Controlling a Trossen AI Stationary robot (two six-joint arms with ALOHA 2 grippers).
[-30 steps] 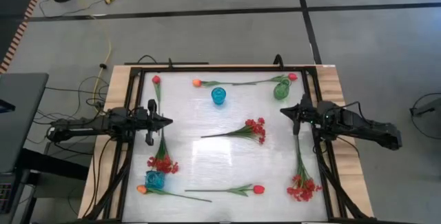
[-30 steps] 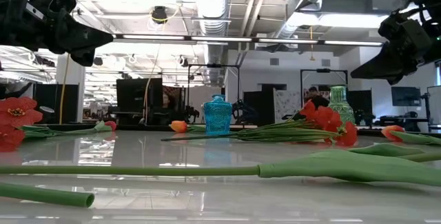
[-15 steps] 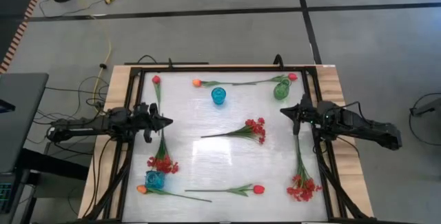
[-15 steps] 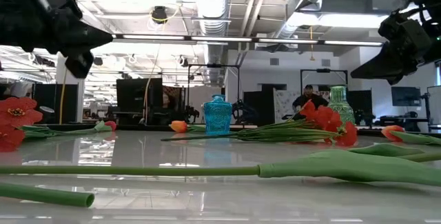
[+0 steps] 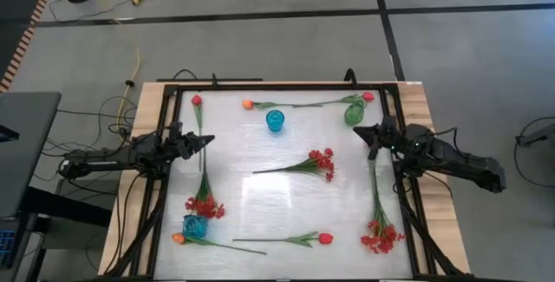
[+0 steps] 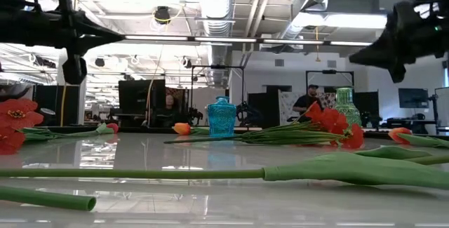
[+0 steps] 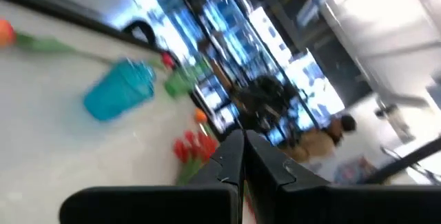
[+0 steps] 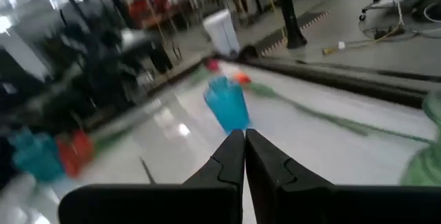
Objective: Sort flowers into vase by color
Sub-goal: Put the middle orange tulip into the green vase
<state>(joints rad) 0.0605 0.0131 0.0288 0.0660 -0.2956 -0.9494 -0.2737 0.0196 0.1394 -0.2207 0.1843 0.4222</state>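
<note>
Overhead, red and orange artificial flowers [image 5: 316, 163] lie scattered across the glossy white worktop [image 5: 260, 204]. Left gripper [image 5: 206, 141] hovers at the left edge, right gripper [image 5: 358, 130] beside the green glass vase [image 5: 354, 114]; both pinched closed, empty.

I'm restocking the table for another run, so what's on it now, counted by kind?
Red blossom sprays: 3
Tulips: 6
Blue vases: 2
Green vase: 1
Total: 12
</note>
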